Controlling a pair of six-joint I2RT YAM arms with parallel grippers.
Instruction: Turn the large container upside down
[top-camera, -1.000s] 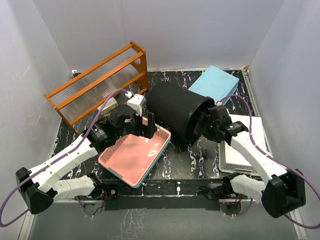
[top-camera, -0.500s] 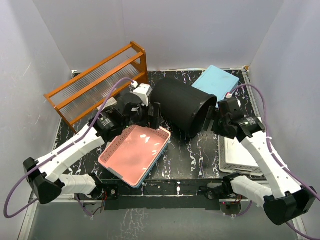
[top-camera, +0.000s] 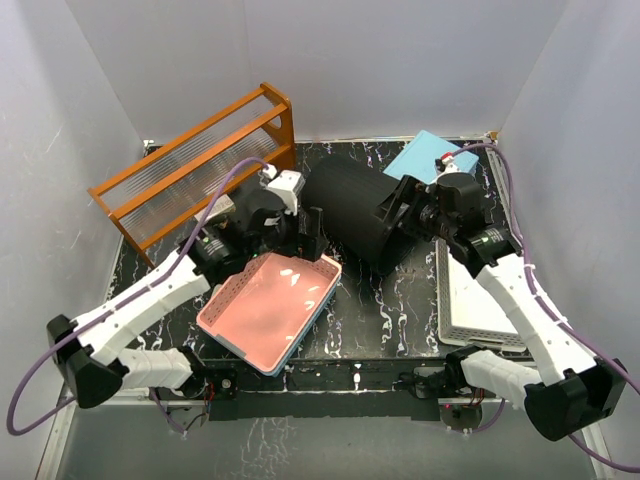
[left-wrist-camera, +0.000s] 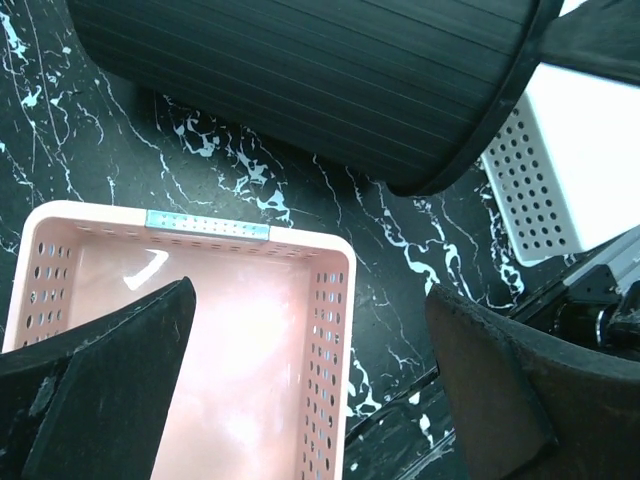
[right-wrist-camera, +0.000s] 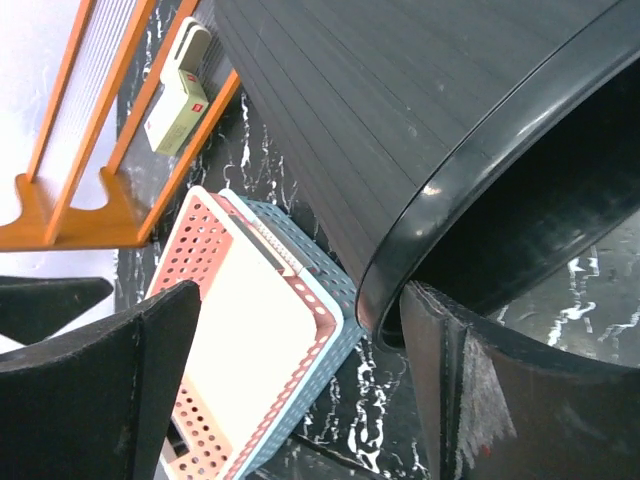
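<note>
Black stone-patterned laminate with pale blue-white veins covers the table (top-camera: 370, 310), and plain pale walls (top-camera: 400, 60) close it in on the left, far and right sides. The large container (top-camera: 350, 205) lies on its side in the far middle of the table. Its flat base points far and left, and its open mouth faces right and near. Its ribbed wall fills the top of the left wrist view, with the lower part of the rim down against the table.

The right gripper (top-camera: 400, 215) is at the mouth. In the right wrist view its fingers (right-wrist-camera: 450, 380) are spread wide, one just beside the thick rim at the opening, the other well apart from it over the baskets. They clamp nothing.

The left gripper (top-camera: 300, 235) hangs just left of the container, above the far edge of the pink basket (top-camera: 265, 305). Its fingers (left-wrist-camera: 120, 380) are also spread wide and hold nothing.

The pink basket sits nested in a blue basket (right-wrist-camera: 320, 340) near and left of the container. A wooden rack (top-camera: 200, 165) stands in the far left corner, with a small white device (right-wrist-camera: 178, 95) on the table beside it. A light-blue flat box (top-camera: 425, 160) lies at the far right behind the container. A white perforated basket (top-camera: 480, 305) lies along the right edge.
</note>
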